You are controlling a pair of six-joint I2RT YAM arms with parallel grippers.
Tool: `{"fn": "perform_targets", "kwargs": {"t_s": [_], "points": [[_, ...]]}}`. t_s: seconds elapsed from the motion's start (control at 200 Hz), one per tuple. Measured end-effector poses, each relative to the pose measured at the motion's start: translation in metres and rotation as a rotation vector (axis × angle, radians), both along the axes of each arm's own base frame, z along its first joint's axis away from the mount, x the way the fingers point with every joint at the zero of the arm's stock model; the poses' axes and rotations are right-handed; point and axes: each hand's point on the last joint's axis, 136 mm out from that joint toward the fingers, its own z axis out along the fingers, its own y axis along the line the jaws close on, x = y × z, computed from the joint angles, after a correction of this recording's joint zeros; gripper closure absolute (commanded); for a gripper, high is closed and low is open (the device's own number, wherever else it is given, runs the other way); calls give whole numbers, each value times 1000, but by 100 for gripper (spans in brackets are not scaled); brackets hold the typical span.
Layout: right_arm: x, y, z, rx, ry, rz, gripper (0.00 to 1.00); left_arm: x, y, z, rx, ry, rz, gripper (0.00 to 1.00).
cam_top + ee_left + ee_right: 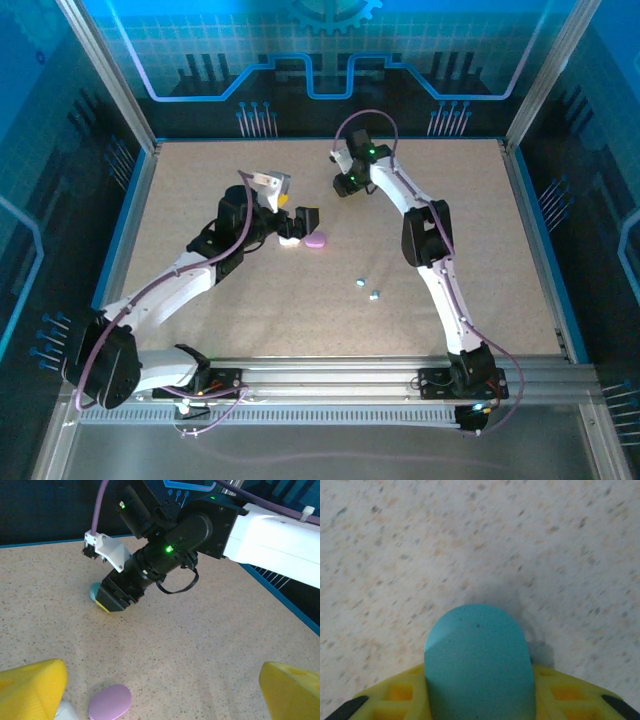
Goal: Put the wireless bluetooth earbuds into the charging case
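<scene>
Right gripper (479, 692): far centre of table, closed against both sides of teal case (476, 650). Left gripper (160, 687): spread wide, empty, near purple case (110, 701).

We see a beige tabletop (250, 310) flecked with dark and orange specks and edged in blue. A teal rounded plastic case (477, 660) shows between the yellow fingers (560, 695) of the right gripper (477, 702). A lilac oval plastic case (110, 702) and a white rounded case (65, 712) lie near the left gripper's (160, 695) yellow fingers (30, 687). Two pale-blue pebble-like earbuds (361, 282) dot the surface. The white arms (400, 190) have black joints and purple cables (150, 290).
</scene>
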Motion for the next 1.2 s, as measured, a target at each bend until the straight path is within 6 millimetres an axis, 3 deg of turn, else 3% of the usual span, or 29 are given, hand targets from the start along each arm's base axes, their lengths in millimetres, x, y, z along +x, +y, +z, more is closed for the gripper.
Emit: {"fn": "perform_targets", "kwargs": {"t_s": [0.14, 0.245, 0.51, 0.595, 0.69, 0.815, 0.906, 1.201], "points": [[-32, -2, 12, 25, 60, -7, 71, 0, 6, 8, -22, -7, 30, 1], [-63, -8, 39, 67, 67, -20, 71, 0, 10, 16, -49, -9, 51, 4], [-152, -18, 162, 279, -164, 34, 72, -4, 19, 29, -153, 30, 67, 14], [-187, -18, 202, 340, -281, 91, 72, -8, 13, 30, -192, 61, 23, 18], [-224, -13, 231, 379, -396, 182, 73, -13, 0, 39, -239, 83, -58, 21], [-265, -9, 247, 389, -521, 302, 73, -19, -19, 58, -304, 89, -174, 20], [-281, -12, 248, 372, -578, 350, 73, -27, -31, 68, -333, 93, -242, 18], [-290, -16, 262, 334, -686, 397, 73, -61, -74, 81, -326, 114, -426, 21]]}}
